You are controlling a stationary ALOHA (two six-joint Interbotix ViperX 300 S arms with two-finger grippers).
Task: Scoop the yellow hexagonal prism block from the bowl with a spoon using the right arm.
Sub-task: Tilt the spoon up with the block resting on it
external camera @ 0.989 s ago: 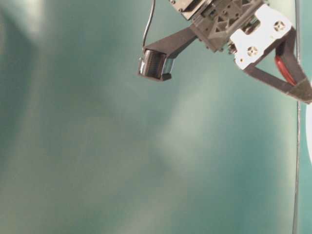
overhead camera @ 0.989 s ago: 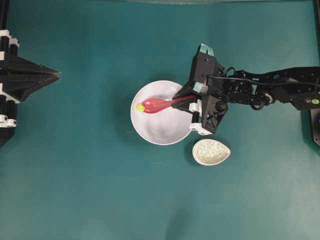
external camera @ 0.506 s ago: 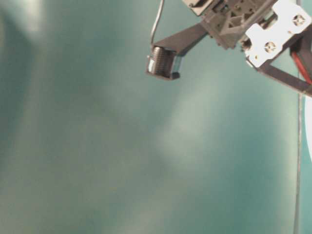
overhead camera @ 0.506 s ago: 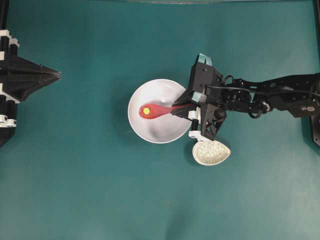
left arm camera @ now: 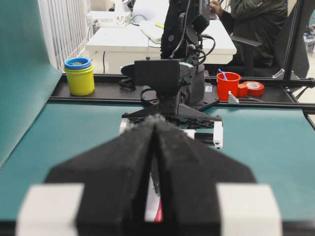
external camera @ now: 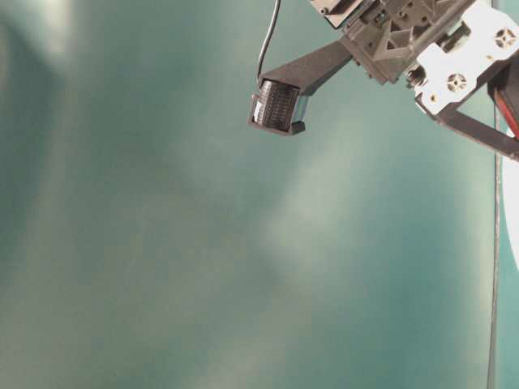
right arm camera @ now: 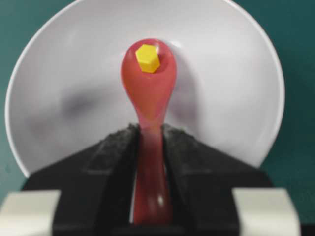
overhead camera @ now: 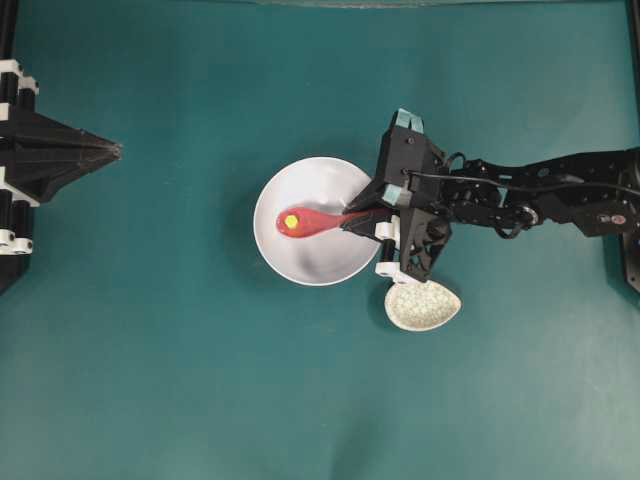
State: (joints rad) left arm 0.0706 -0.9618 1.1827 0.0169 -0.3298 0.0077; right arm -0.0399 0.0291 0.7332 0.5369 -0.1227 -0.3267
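Note:
The white bowl [overhead camera: 300, 270] sits mid-table. My right gripper [overhead camera: 350, 222] is at its right rim, shut on the handle of the red-pink spoon [overhead camera: 315, 221]. The spoon's scoop reaches over the bowl's left half. The yellow hexagonal block [overhead camera: 291, 221] lies in the scoop. In the right wrist view the block [right arm camera: 147, 58] sits near the tip of the spoon [right arm camera: 149, 93], over the bowl [right arm camera: 74, 78], with the gripper [right arm camera: 149, 130] clamped on the handle. My left gripper [overhead camera: 115, 150] rests shut and empty at the far left; its closed tips [left arm camera: 156, 120] show in the left wrist view.
A speckled beige spoon rest [overhead camera: 422, 304] lies just below the right gripper, right of the bowl. The right arm [overhead camera: 540, 192] stretches in from the right edge. A yellow cup stack [left arm camera: 80, 76] and a red cup [left arm camera: 228, 84] stand beyond the table.
The block was against the spoon's tip at the bowl's left wall; now it lies in the scoop. The bowl has shifted slightly up-left. The left arm is still.

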